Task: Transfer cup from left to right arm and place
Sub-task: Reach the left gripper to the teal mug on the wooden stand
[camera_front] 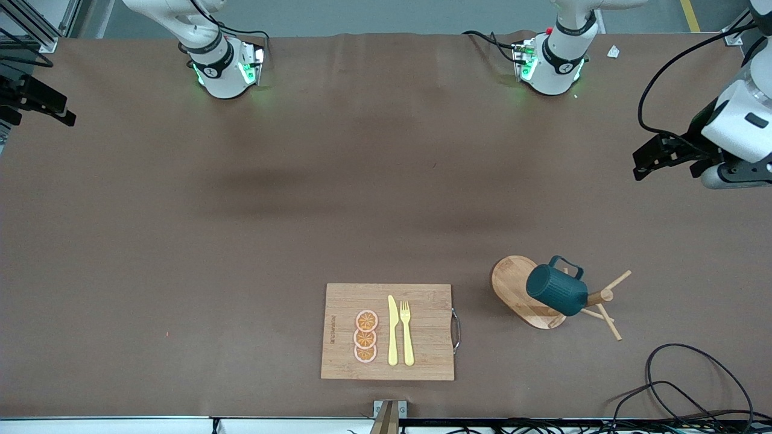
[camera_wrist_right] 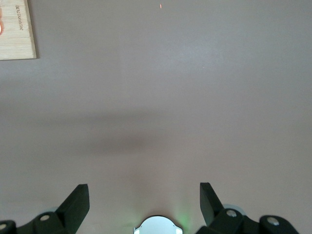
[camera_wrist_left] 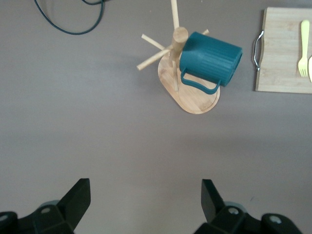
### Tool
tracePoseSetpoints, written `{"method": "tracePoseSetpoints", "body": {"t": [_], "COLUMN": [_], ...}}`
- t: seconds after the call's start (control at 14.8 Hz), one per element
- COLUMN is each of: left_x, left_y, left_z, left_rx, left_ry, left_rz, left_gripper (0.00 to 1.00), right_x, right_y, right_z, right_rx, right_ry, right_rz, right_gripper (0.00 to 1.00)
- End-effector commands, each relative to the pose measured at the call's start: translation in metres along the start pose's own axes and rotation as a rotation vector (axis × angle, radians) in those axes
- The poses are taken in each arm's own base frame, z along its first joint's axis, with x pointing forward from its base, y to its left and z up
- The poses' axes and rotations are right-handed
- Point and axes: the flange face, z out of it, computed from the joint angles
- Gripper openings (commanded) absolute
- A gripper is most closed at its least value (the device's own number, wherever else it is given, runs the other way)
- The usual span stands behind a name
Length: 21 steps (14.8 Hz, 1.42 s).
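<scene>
well apart: cup (camera_wrist_left: pixel 210 59), spread left fingers (camera_wrist_left: pixel 78 197).

Brown-covered counter (camera_front: pixel 241 241). Directly on it: wooden cutting board (camera_front: pixel 344 301), near the front camera; wooden peg stand (camera_front: pixel 512 289) beside it, toward the left arm's end; black cable (camera_front: pixel 693 386) at that end's near corner.

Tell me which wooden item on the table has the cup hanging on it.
The peg stand, toward the left arm's end: the cup hangs on its peg. The cutting board holds only cutlery and orange slices.
</scene>
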Motion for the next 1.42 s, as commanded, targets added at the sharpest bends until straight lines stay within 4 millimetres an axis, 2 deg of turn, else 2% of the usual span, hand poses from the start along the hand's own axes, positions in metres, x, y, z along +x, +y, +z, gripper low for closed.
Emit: {"method": "tracePoseSetpoints", "body": {"t": [0.0,0.14,0.34,0.41,0.68,0.95,1.35], "left_x": [0.011,0.023,0.05,0.061,0.102,0.131,0.141], "left_y": [0.012,0.021,0.051,0.055,0.052,0.049,0.062], "left_z": [0.022,0.04,0.063,0.07,0.114,0.17,0.222], "left_rx": [-0.032,-0.073,-0.154,-0.163,-0.231,-0.308,-0.303], "left_ry": [-0.05,-0.08,-0.068,-0.07,-0.068,-0.097,-0.134], "left_rz": [-0.115,-0.36,-0.597,-0.688,-0.95,-1.153,-1.212], "left_gripper": [0.98,0.99,0.98,0.98,0.98,0.98,0.98], "right_x": [-0.008,-0.008,-0.009,-0.009,-0.008,-0.009,-0.009], "right_y": [0.001,0.001,0.001,0.001,0.001,-0.002,-0.002], "right_z": [0.0,0.0,0.0,0.0,0.0,-0.001,-0.001], "right_rx": [-0.004,-0.004,-0.004,-0.004,-0.004,-0.005,-0.005], "right_ry": [0.004,0.004,0.003,0.003,0.001,0.004,0.004], "right_rz": [-0.007,-0.007,-0.007,-0.007,-0.007,-0.011,-0.011], "right_gripper": [1.0,1.0,1.0,1.0,1.0,1.0,1.0]}}
